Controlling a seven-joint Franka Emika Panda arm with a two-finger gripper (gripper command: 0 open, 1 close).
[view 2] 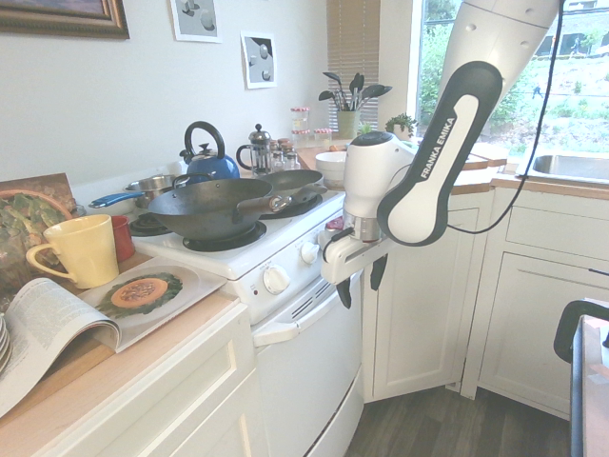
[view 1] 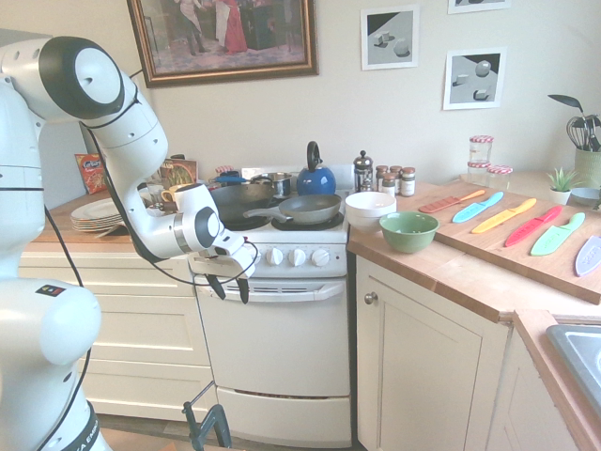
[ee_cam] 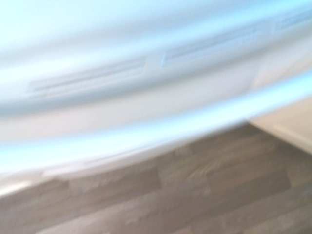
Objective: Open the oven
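So the oven (view 1: 282,352) is at about 6 o'clock from the middle of the first exterior view, door shut. The claw (view 1: 231,293) is released, its fingers spread with a gap between them, pointing down near the door's white handle (view 1: 299,293), and the blue kettle (view 1: 317,182) is roughly 1 o'clock from it.

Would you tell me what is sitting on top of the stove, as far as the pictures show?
On the stove are a dark wok, a frying pan, a small pot and a blue kettle. The cookware partly hides the burners.
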